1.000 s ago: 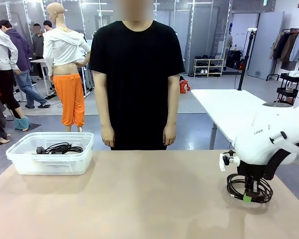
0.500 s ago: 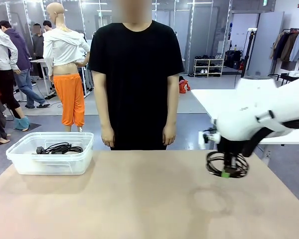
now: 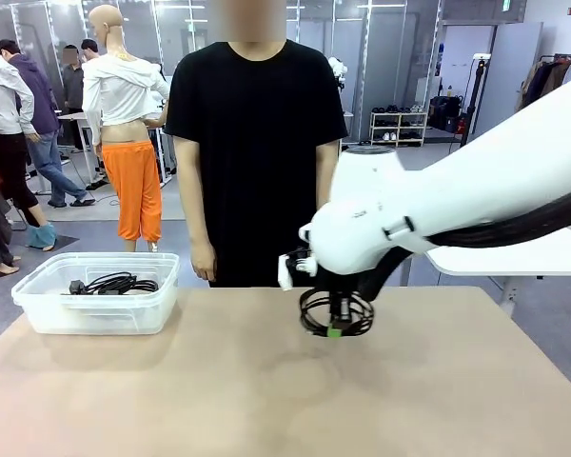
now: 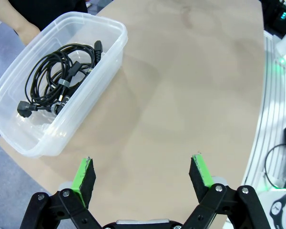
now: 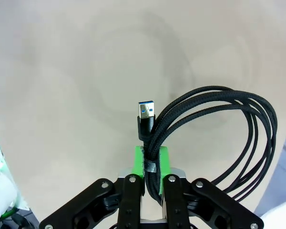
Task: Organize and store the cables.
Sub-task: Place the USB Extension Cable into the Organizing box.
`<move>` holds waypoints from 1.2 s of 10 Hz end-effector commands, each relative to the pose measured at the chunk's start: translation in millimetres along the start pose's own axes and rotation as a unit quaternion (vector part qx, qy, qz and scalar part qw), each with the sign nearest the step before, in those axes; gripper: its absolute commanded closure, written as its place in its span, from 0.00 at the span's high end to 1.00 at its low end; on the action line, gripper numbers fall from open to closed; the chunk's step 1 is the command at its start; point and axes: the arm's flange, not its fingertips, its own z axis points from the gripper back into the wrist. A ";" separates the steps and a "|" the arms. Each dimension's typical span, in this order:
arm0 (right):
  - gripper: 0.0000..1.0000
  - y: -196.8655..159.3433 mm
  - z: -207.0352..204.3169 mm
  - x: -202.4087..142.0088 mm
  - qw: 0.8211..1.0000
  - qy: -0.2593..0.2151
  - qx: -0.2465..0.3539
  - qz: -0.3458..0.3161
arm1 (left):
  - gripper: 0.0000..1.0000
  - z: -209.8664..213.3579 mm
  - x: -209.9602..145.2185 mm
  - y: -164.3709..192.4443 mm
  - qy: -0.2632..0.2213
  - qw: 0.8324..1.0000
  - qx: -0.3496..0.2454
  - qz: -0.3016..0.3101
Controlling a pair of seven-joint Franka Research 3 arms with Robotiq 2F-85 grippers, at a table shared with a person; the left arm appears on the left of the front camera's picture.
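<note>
The right gripper (image 3: 336, 328) is hanging above the middle of the tan table (image 3: 266, 400), well in from every edge, its green pads (image 5: 139, 162) clamped on one coiled black cable (image 5: 219, 129) — the coil is dangling clear of the tabletop, with a blue-tipped USB plug (image 5: 146, 110) sticking up past the fingers. Bare tabletop is lying all around it, and a wide open stretch is running from the coil to the clear plastic bin (image 3: 38, 309) at the table's left far corner. The bin is sitting close to the far edge, with a tangle of black cables (image 4: 57, 81) inside; how many coils, I cannot tell. The left gripper (image 4: 143, 174) is hovering with its jaws spread wide and empty — over bare table near the bin. One person (image 3: 257, 143) is standing at the far edge, arms hanging. Behind, a large hall with a white table (image 3: 514, 248) to the right.
</note>
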 end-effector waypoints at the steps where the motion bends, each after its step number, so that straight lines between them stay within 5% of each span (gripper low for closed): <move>1: 0.06 -7.0 -12.4 23.6 1.000 0.014 0.002 -0.004 | 1.00 4.9 3.0 -1.3 0.007 1.000 -0.005 0.007; 8: 0.06 20.6 -64.8 59.5 0.999 -0.013 0.035 0.015 | 1.00 4.9 3.0 -1.3 0.007 1.000 -0.005 0.007; 11: 0.54 22.7 -67.4 59.0 0.999 -0.022 0.044 0.017 | 1.00 4.9 3.0 -1.3 0.007 1.000 -0.005 0.007; 12: 0.50 22.8 -66.5 57.7 0.999 -0.025 0.045 0.014 | 1.00 4.9 3.0 -1.3 0.007 1.000 -0.005 0.007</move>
